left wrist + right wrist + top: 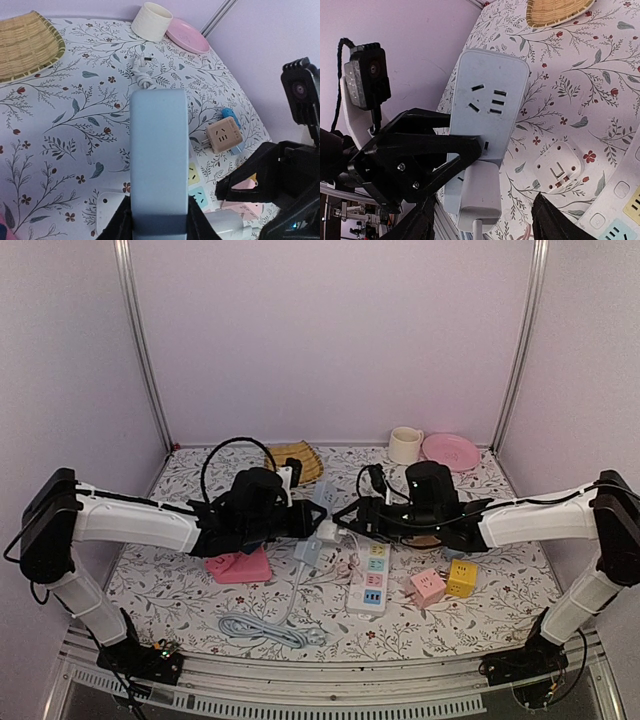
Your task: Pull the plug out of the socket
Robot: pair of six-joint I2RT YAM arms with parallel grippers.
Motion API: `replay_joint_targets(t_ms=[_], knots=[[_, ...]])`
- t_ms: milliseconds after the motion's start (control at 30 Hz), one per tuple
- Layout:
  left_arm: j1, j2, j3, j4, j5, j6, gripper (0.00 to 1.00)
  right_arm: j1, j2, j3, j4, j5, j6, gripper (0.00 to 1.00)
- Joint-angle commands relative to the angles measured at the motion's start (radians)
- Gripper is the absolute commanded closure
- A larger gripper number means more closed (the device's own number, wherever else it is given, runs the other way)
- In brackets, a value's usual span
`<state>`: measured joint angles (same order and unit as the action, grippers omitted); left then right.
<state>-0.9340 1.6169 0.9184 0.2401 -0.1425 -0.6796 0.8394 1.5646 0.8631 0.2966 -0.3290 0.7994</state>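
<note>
Both arms share one colour scheme. The left arm [130, 522] and the right arm [535, 523] each have a long white shell between bulky black joints. Their bases [140, 658], bolted at the near edge of the table [165, 580], are black, and the left one shows tiny green and orange lights. A thin black cable [235, 440] arcs above the table at the left wrist. The left arm's fingers [430, 147] are angular matt black plastic with silver screws [400, 167]. Its boxy black camera [365, 75] sits on a white bracket.
</note>
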Motion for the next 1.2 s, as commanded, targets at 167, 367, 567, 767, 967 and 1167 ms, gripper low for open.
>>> replay_joint_targets(t_ms=[167,367,567,767,967,1167], knots=[[-0.03,0.006,0.055,0.013,-0.067,0.021,1.0,0.035,0.051,0.053,0.008,-0.004,0.021,0.4],[-0.041,0.001,0.057,0.011,-0.078,0.028,1.0,0.037,0.077,0.071,0.007,-0.01,0.03,0.49],[-0.043,-0.025,0.039,0.014,-0.107,0.036,1.0,0.039,0.096,0.092,-0.01,-0.016,0.031,0.59],[-0.042,-0.036,0.029,0.029,-0.116,0.048,1.0,0.049,0.121,0.123,-0.032,-0.027,0.022,0.61],[-0.042,-0.047,0.016,0.038,-0.136,0.06,1.0,0.056,0.129,0.141,-0.045,-0.02,0.018,0.64],[-0.043,-0.054,-0.009,0.02,-0.208,0.066,1.0,0.055,0.123,0.143,-0.054,-0.013,0.016,0.85]])
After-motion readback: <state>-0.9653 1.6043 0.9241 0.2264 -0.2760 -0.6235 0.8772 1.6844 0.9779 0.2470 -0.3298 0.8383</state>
